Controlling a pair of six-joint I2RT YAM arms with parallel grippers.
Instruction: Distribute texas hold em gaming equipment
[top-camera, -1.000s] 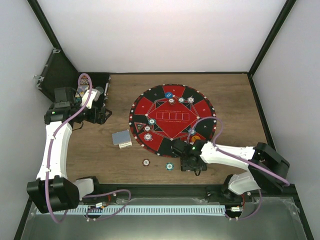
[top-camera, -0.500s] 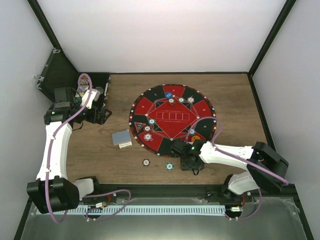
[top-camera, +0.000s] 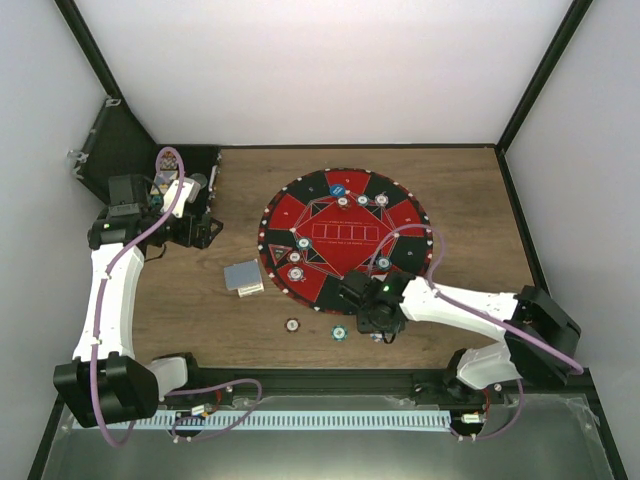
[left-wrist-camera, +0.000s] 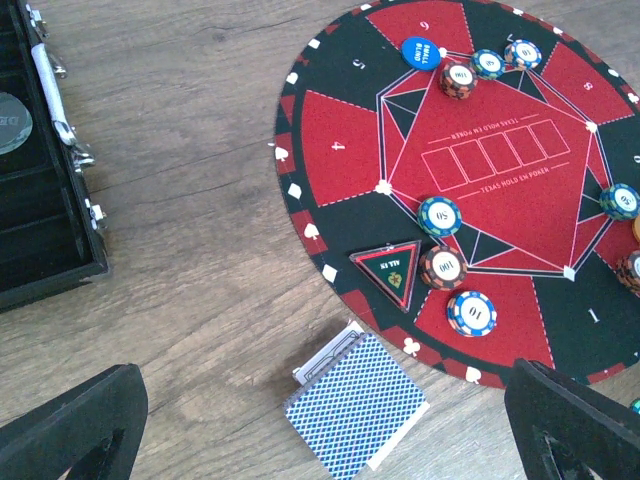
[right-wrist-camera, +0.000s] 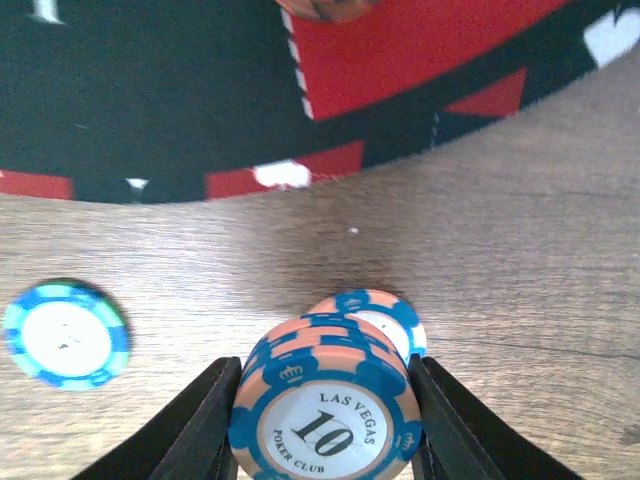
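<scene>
1. Chips (left-wrist-camera: 440, 215) were found laid out on the mat (left-wrist-camera: 345, 150) in two groups: three at the far seats beside the blue button (left-wrist-camera: 421, 52), and three near the triangular marker (left-wrist-camera: 390, 272). More chips were seen at the mat's right edge.
2. The right gripper (top-camera: 380, 327) was seen clamped on a small stack of chips (right-wrist-camera: 325, 400), blue and orange and marked "10". It was over the bare table (top-camera: 470, 200), just off the mat's near edge, and whether the stack was lifted could not be told.
3. One further chip (right-wrist-camera: 388, 312) was left on the wood just behind that stack, and a pale blue chip (right-wrist-camera: 66, 333) lay apart to its left.
4. The left gripper (top-camera: 203, 231) was held with its jaws wide apart and nothing between them, near the open case (left-wrist-camera: 40, 200).
5. The card deck (left-wrist-camera: 355, 410) lay face down just beside the mat, and the card boxes at the mat's centre were bare.
6. The task was judged partway done: several chips were placed, while loose chips and the dealing of cards were left
</scene>
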